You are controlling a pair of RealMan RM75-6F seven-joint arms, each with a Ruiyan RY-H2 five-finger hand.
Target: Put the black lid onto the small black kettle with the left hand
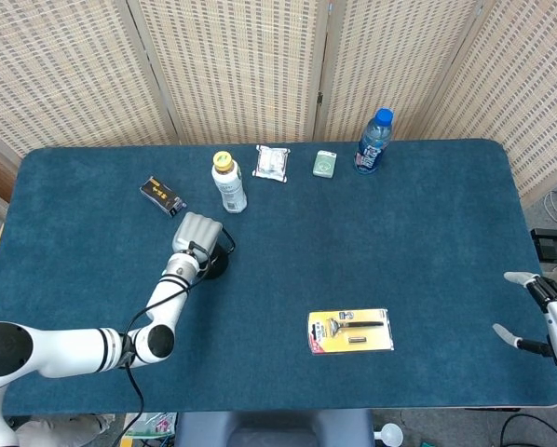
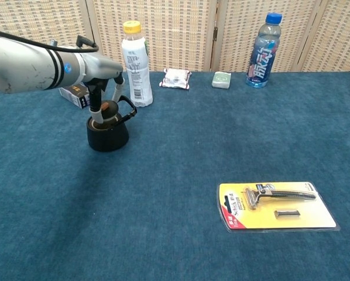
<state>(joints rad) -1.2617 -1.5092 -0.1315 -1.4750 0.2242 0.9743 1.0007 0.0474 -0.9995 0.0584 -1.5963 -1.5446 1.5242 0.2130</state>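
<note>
The black lid (image 2: 106, 109) sits at the mouth of the small black kettle (image 2: 107, 136), left of centre in the chest view, its sides pinched by my left hand (image 2: 102, 88). I judge it light, rigid and slippery, so its sides are my hold.

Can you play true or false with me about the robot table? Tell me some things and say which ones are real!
1. The left hand is over the small black kettle, holding the black lid at its opening. True.
2. The blue-capped bottle is lying on its side. False: it stands upright at the back of the table.
3. The razor pack lies flat on the blue table, far from the kettle. True.
4. The right hand is holding the white bottle with the yellow cap. False: it is open at the table's edge, holding nothing.
</note>
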